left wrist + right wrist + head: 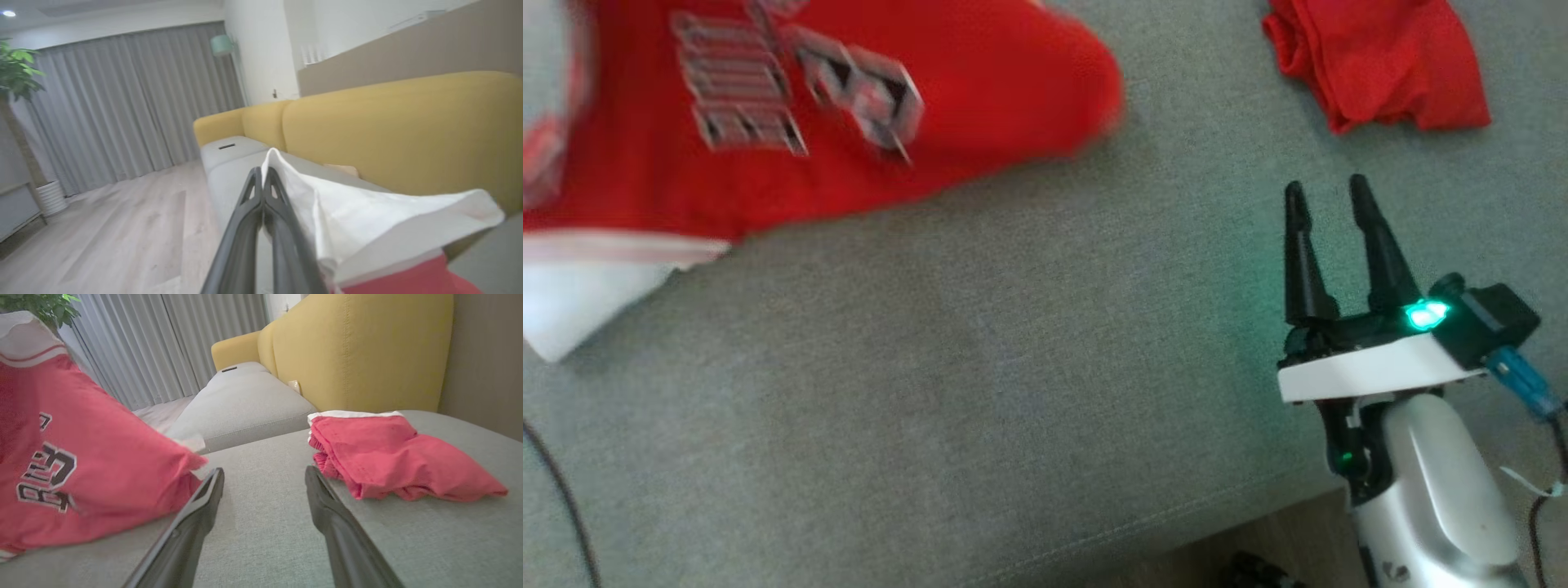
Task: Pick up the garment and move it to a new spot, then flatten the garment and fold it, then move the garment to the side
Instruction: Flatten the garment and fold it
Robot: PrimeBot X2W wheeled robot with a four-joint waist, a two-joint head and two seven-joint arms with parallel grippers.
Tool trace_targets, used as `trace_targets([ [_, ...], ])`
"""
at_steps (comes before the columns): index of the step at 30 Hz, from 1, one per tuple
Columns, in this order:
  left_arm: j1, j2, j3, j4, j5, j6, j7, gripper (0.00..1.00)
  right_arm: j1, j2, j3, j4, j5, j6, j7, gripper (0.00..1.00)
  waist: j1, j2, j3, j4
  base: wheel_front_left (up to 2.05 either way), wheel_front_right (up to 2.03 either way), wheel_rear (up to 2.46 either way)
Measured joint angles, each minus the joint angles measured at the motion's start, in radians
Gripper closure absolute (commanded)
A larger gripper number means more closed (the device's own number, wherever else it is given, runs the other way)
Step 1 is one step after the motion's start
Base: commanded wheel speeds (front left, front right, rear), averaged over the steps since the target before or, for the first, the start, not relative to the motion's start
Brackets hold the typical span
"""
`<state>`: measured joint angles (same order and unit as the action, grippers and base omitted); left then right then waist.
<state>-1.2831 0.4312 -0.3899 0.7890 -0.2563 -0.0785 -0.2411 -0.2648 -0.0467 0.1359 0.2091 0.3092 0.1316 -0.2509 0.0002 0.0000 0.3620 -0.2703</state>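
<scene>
Fabric is pinched in your left gripper (263, 173): its two dark fingers are pressed together with no gap, and the white band (367, 220) of the red jersey (890, 122) bunches against them and drapes off to one side. Your right gripper (1327, 189) holds nothing, and its fingers stand wide apart.

Take the grey seat (1013, 367) as your reference. The jersey hangs over the seat's left half, raised off it for most of its length, as the right wrist view shows. It is blurred in the head view, so you cannot tell there whether any of it touches the seat. The right gripper hovers low over the seat's right front part, fingers pointing toward the seat's back. A second red garment (1380, 65) lies crumpled at the seat's far right, near the yellow backrest (347, 347).

The coming move turns on this: the jersey's long axis runs across the seat, from the pinched white band over the seat's left edge to a free red end near the seat's middle. That free end lies left of the open gripper and further back, with bare seat between them. The right arm is plainly the nearer one for catching it, I judge, if you mean to spread the jersey flat on the seat's open middle.
</scene>
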Motion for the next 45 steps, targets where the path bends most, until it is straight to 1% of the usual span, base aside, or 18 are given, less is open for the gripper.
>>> trace_targets([
  [3, -0.029, 0.033, 0.027, 0.071, 0.0, 0.026, -0.007, 1.0, 0.002, 0.0, 0.018, 0.002, 0.004, 0.0, 0.0, 0.0, -0.0001, 0.0, 0.014, -0.007, 0.0, 0.0, 0.0],
  [5, -0.018, 0.035, 0.026, 0.127, 0.0, 0.026, -0.008, 1.0, 0.002, 0.0, 0.02, 0.004, 0.007, 0.0, 0.0, 0.0, 0.0, 0.0, 0.017, -0.004, 0.0, 0.0, 0.0],
  [7, -0.006, 0.032, 0.025, 0.148, 0.001, 0.026, -0.008, 0.0, 0.002, 0.0, 0.019, 0.004, 0.007, 0.0, 0.0, 0.0, 0.0, 0.0, 0.018, -0.001, 0.0, 0.0, 0.0],
  [11, 0.031, 0.02, 0.025, 0.219, 0.0, 0.026, -0.008, 0.0, 0.002, 0.0, 0.022, 0.01, 0.006, 0.0, 0.0, 0.0, 0.0, 0.0, 0.019, 0.016, 0.0, 0.0, 0.0],
  [13, 0.047, 0.012, 0.031, 0.217, -0.001, 0.026, -0.008, 0.0, 0.001, 0.0, 0.022, 0.011, -0.002, 0.0, 0.0, 0.0, -0.0001, 0.0, 0.018, 0.026, 0.0, 0.0, 0.0],
  [16, 0.067, -0.007, 0.048, 0.173, -0.009, 0.026, -0.01, 0.0, 0.001, 0.0, 0.02, 0.015, -0.014, 0.0, 0.0, 0.0, -0.0002, 0.0, 0.01, 0.043, 0.0, 0.0, 0.0],
  [19, 0.109, -0.029, 0.064, 0.102, -0.013, 0.024, -0.015, 0.0, 0.001, 0.0, 0.016, 0.022, -0.021, 0.0, 0.0, 0.0, -0.0002, 0.0, -0.003, 0.063, 0.0, 0.0, 0.0],
  [20, 0.158, -0.044, 0.084, 0.046, -0.025, 0.017, -0.016, 0.0, 0.001, 0.0, 0.01, 0.025, -0.022, 0.0, 0.0, 0.0, -0.0002, 0.0, -0.017, 0.077, 0.0, 0.0, 0.0],
  [23, 0.249, -0.071, 0.118, -0.053, -0.04, 0.012, -0.016, 0.0, 0.002, 0.0, -0.008, 0.025, -0.032, 0.0, 0.0, 0.0, -0.0002, 0.0, -0.04, 0.104, 0.0, 0.0, 0.0],
  [28, 0.425, -0.127, 0.153, -0.223, -0.052, -0.011, -0.016, 0.0, 0.005, -0.001, -0.042, 0.021, -0.055, 0.0, 0.0, 0.0, -0.0002, 0.0, -0.085, 0.158, 0.0, 0.0, 0.0],
  [34, 0.664, -0.21, 0.214, -0.421, -0.072, -0.011, -0.016, 0.0, 0.014, -0.001, -0.08, 0.004, -0.086, 0.0, 0.0, 0.0, -0.0002, 0.0, -0.15, 0.227, 0.0, 0.0, 0.0],
  [41, 0.929, -0.294, 0.265, -0.565, -0.072, -0.011, -0.016, 0.0, 0.068, -0.001, -0.089, -0.007, -0.1, 0.0, 0.0, 0.0, -0.0003, 0.0, -0.22, 0.287, 0.0, 0.0, 0.0],
  [45, 1.031, -0.334, 0.277, -0.598, -0.051, -0.02, -0.016, 0.0, 0.101, -0.001, -0.089, -0.009, -0.1, 0.0, 0.0, 0.0, -0.0003, 0.0, -0.245, 0.308, 0.0, 0.0, 0.0],
])
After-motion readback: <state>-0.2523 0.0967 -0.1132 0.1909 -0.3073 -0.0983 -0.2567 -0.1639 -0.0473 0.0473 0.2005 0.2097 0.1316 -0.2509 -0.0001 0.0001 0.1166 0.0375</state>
